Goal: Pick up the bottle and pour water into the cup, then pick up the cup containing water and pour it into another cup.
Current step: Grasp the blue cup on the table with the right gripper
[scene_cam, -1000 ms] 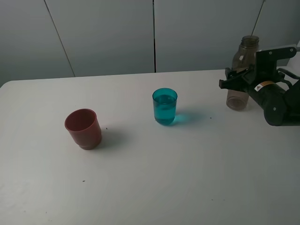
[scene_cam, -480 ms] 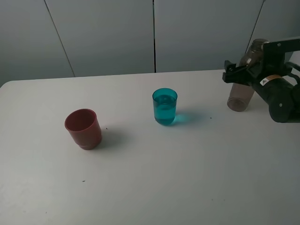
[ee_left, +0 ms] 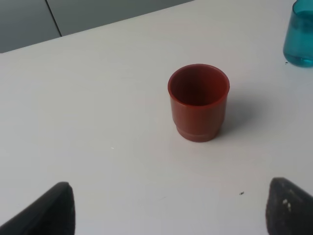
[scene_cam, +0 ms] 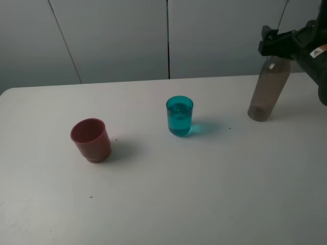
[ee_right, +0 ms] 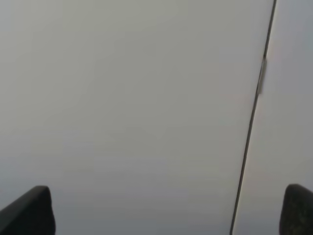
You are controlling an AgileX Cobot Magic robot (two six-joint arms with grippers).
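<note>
The tall, slim, smoky grey-brown plastic bottle [scene_cam: 266, 92] stands upright on the white worktop [scene_cam: 204, 194], its top just beside the right hand [scene_cam: 273, 43], which is spread wide, holding nothing.

I take this for a lab or test bay: a plain white table [scene_cam: 214, 204], and right behind the table flat grey wall panels [scene_cam: 117, 41] split by thin dark seams [scene_cam: 167, 38]. A black robot arm [scene_cam: 321, 71] hangs over the table's far right corner.

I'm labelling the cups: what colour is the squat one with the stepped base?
The cup is an opaque dull red, clearest in the left wrist view.
</note>
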